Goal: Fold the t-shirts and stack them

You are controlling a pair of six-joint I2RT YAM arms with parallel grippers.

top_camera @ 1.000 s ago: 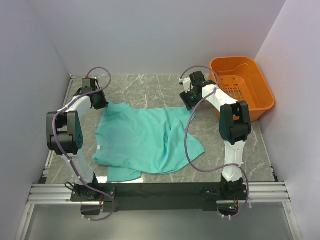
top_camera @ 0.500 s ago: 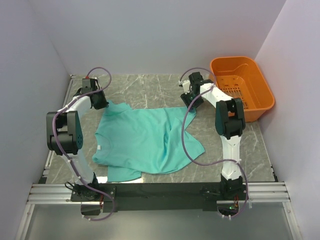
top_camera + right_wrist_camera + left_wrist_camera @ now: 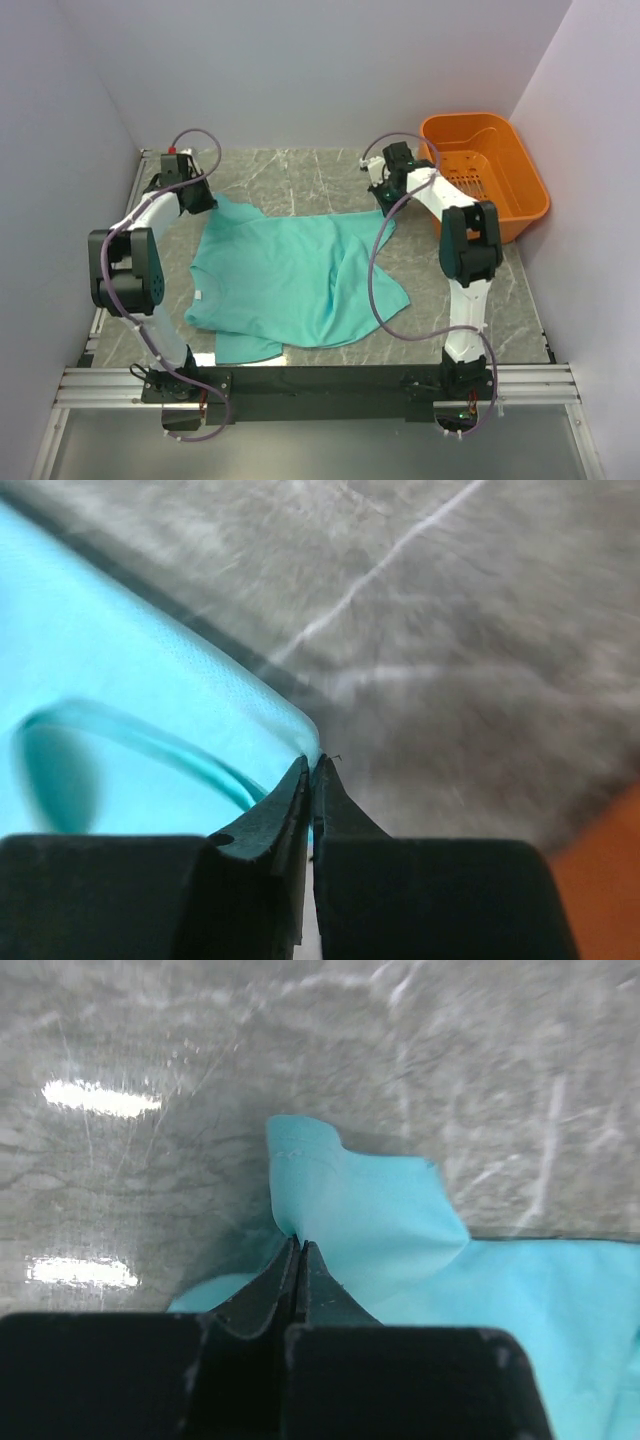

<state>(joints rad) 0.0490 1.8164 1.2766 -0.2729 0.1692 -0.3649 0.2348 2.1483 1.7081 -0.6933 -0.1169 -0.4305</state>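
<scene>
A teal t-shirt lies spread and rumpled across the middle of the marble worktop. The left gripper meets its far-left corner, the right gripper its far-right corner. An orange basket sits in the worktop's far right corner

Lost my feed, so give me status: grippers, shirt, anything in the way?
Left gripper shut on plain teal cloth t-shirt, far-left corner; right gripper shut on far-right corner. T-shirt spread rumpled, unfolded. Orange plastic basket stands clear at right.
</scene>
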